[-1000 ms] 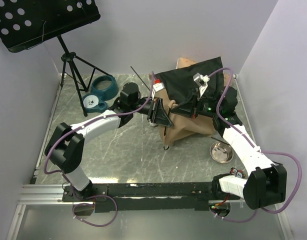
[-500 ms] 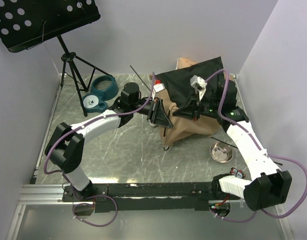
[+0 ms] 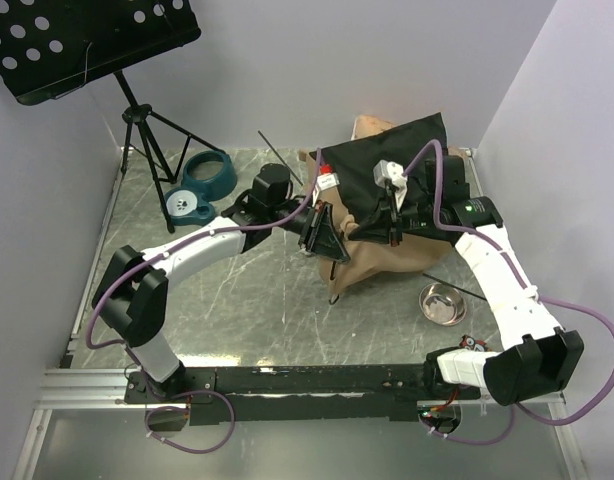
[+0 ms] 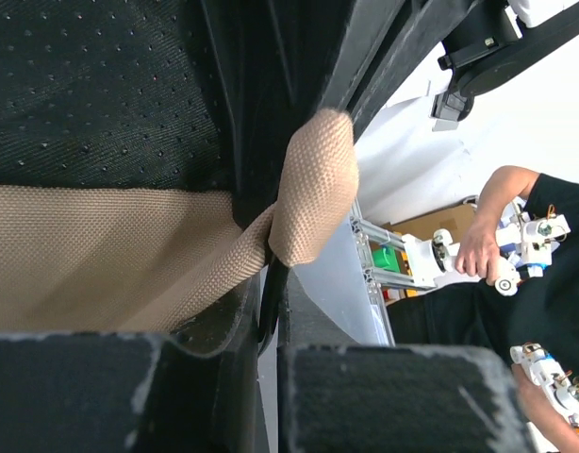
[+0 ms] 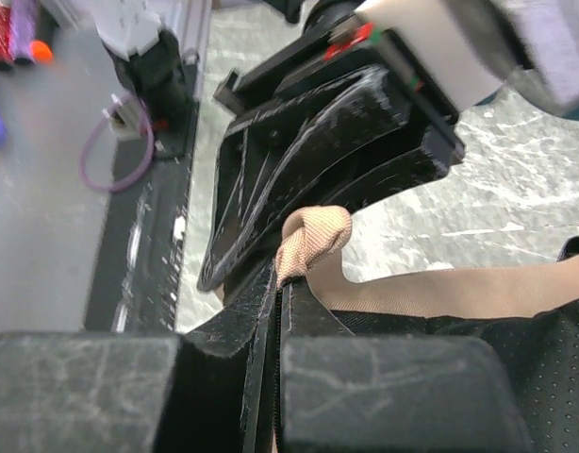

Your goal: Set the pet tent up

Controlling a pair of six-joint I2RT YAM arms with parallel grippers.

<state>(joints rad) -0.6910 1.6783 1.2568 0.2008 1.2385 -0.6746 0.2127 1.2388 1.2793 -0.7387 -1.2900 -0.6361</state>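
The marbled grey table (image 3: 237,300) is filling the floor of the view, with a perforated black stand (image 3: 77,40) on a tripod leaning over its far-left corner. The tent (image 3: 387,165) is slumping in a heap at the back right of the table, its black mesh panel propping up at the back and tan woven cloth spilling forward beneath it. A pinkish plush cushion (image 3: 367,125) is peeking out behind the panel. A thin black pole (image 3: 279,150) is poking out from the heap's left edge. The blue bowl (image 3: 194,188), a double one, is sitting well apart at far left, and a small round steel bowl (image 3: 428,297) is lying just in front of the tent at right. Both arms are meeting at the tent's front-left edge. The left gripper (image 3: 325,238) is pinching narrow on the tent, its padded fingers (image 4: 365,396) nipping a thin black pole below tan webbing that is folding into a rounded loop (image 4: 313,184). The right gripper (image 3: 370,228) is clamping tight from the opposite side, fingers (image 5: 384,387) pressing together on that loop (image 5: 313,241), the two grippers almost touching.
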